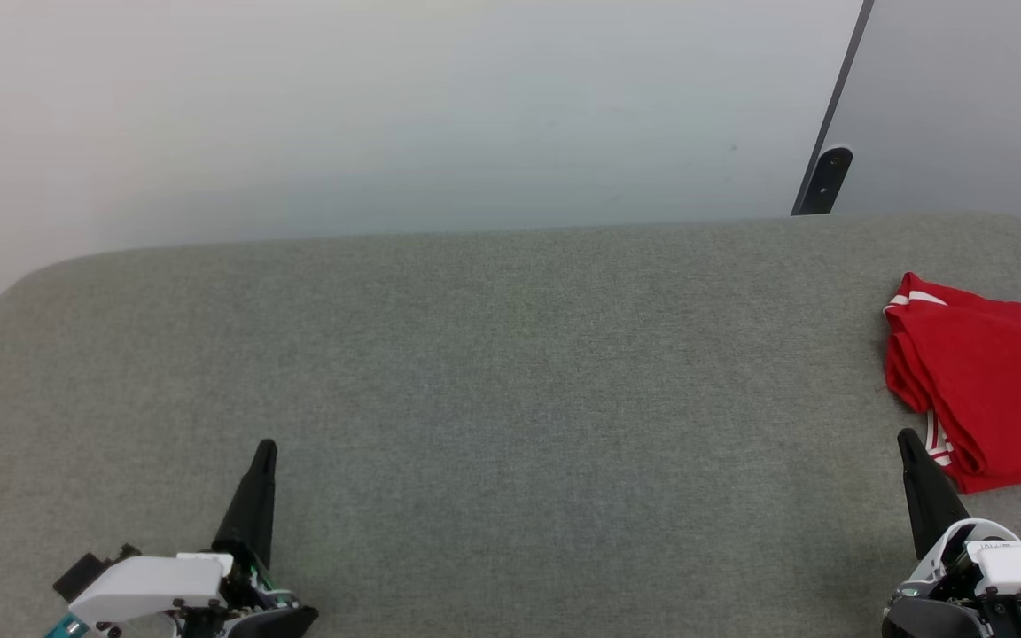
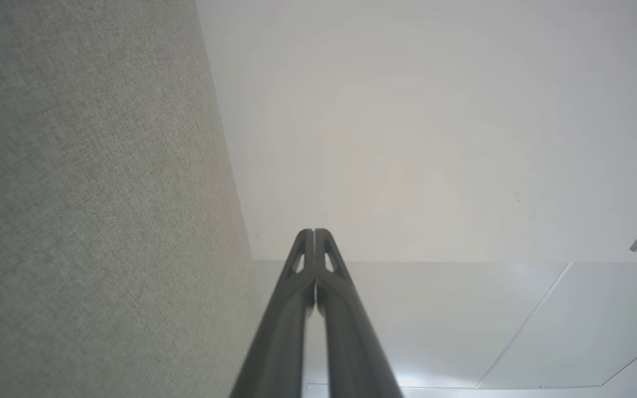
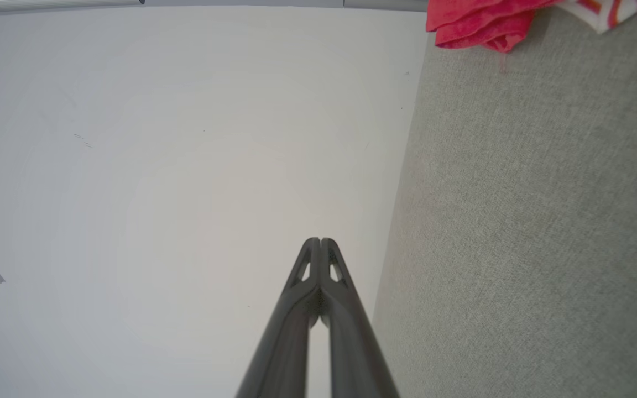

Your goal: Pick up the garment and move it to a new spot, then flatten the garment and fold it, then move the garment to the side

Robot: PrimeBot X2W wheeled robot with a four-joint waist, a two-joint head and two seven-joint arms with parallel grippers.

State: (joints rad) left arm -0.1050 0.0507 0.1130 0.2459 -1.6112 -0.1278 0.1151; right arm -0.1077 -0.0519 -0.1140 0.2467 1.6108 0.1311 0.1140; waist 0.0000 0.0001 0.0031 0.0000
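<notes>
Left gripper [image 1: 267, 446] and right gripper [image 1: 903, 436] both pinched shut, empty. Red jersey [image 1: 989, 372] lies folded near the right one: I'd open wide, grab a thick fold.

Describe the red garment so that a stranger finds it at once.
Look at the wide grey fabric-covered table. At its right edge lies a folded red shirt, just beyond the right end effector. Only it is red, with white-striped trim.
</notes>
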